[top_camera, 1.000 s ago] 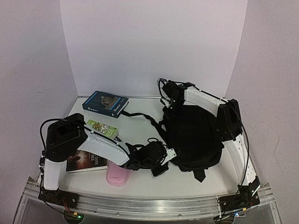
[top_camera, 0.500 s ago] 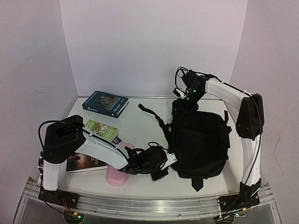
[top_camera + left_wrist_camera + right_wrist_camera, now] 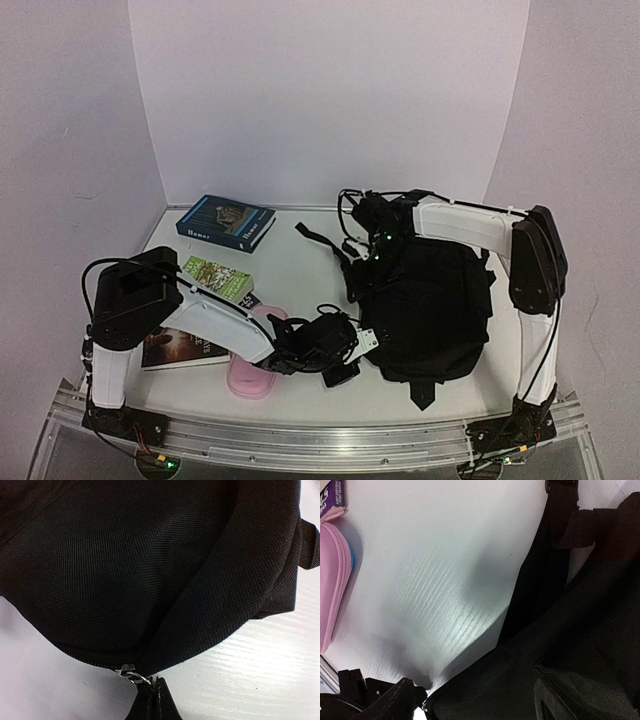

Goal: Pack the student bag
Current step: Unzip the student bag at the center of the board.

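Step 1, by my reading, is opening the student bag, which lies flat on the tabletop's right half. The left claw is clenched on the zip pull. The right claw hovers over the far-left edge — its state can't be told. Next, brace the fabric and draw the zip along.

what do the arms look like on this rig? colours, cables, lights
Both alike: white link shells on the left arm and right arm, bulky black joint housings, black left gripper and right gripper. Thin black cables loop loosely along each arm. Small green lights glow by the right wrist and at the bases.
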